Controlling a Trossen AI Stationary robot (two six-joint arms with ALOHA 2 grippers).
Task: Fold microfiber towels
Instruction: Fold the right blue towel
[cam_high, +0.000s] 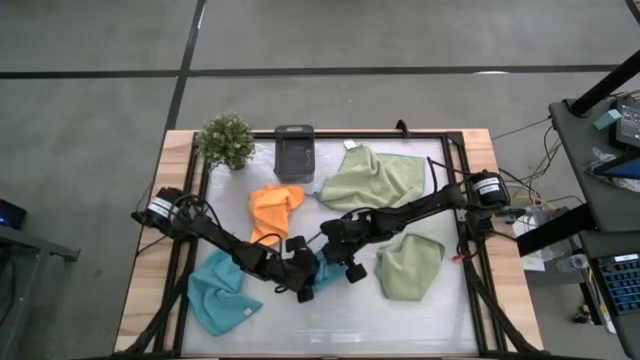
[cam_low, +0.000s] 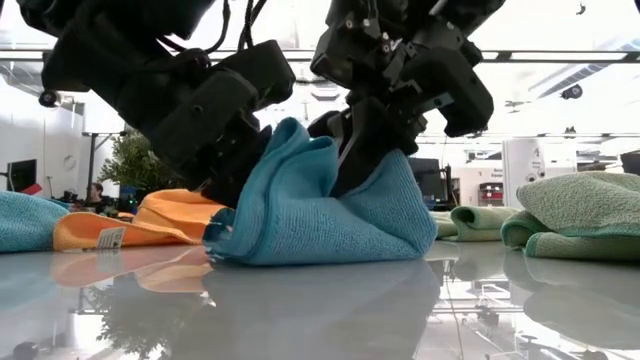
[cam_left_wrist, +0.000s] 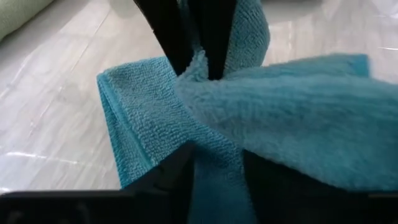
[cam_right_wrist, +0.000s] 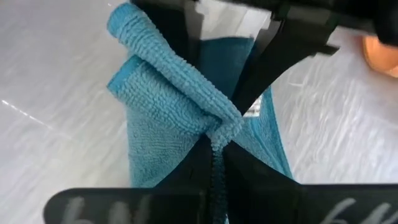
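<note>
**Both claws at the teal towel, mid-worktop**

A teal towel (cam_low: 310, 205) sits bunched in a soft, looped-pile heap near the front centre of the glossy white worktop (cam_high: 400, 320), its hemmed edges doubled over. The right claw (cam_right_wrist: 219, 134) is pinched tight on a ridge of its cloth. The left claw (cam_left_wrist: 214, 162) stands at the same towel with cloth between its fingers; whether it grips cannot be told. An orange towel (cam_high: 275, 208) lies crumpled just beyond, a light blue towel (cam_high: 220, 292) at the near left. One sage towel (cam_high: 375, 178) spreads at the far right, another (cam_high: 410, 265) lies folded at the near right.
</note>
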